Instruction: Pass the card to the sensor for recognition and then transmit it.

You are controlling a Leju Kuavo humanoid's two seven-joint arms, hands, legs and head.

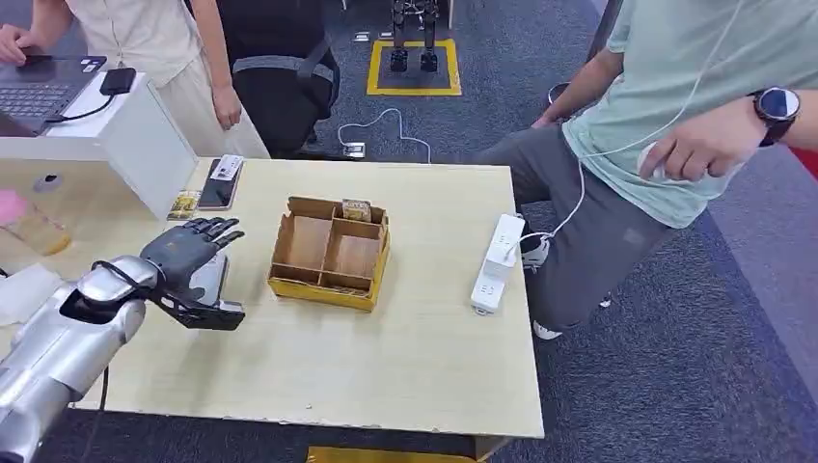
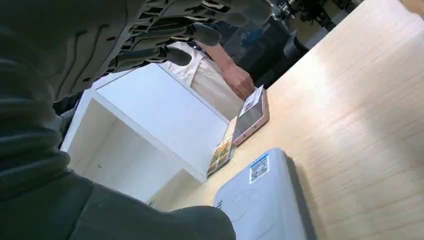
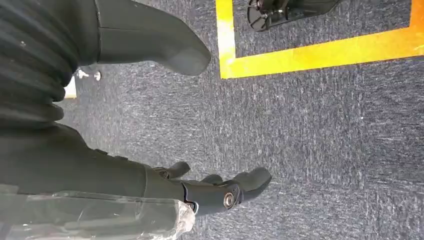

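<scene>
A small colourful card [image 1: 183,204] lies flat on the wooden table [image 1: 405,357] beside a pink phone-like device [image 1: 220,183], against a white cabinet. My left hand [image 1: 188,253] hovers over a grey sensor pad [image 1: 214,280], fingers spread and holding nothing. The left wrist view shows the pad [image 2: 262,200] with its QR sticker, the card [image 2: 221,155] and the pink device [image 2: 250,117] beyond my fingers [image 2: 200,35]. My right hand [image 3: 100,165] hangs over the carpet with loosely parted fingers [image 3: 235,187] and nothing in it.
A yellow cardboard box with compartments [image 1: 330,253] stands mid-table with a small card-like item [image 1: 356,209] at its far edge. A white power strip [image 1: 497,262] lies to the right. A person [image 1: 695,116] sits at the right; another [image 1: 145,39] stands by a laptop [image 1: 39,92].
</scene>
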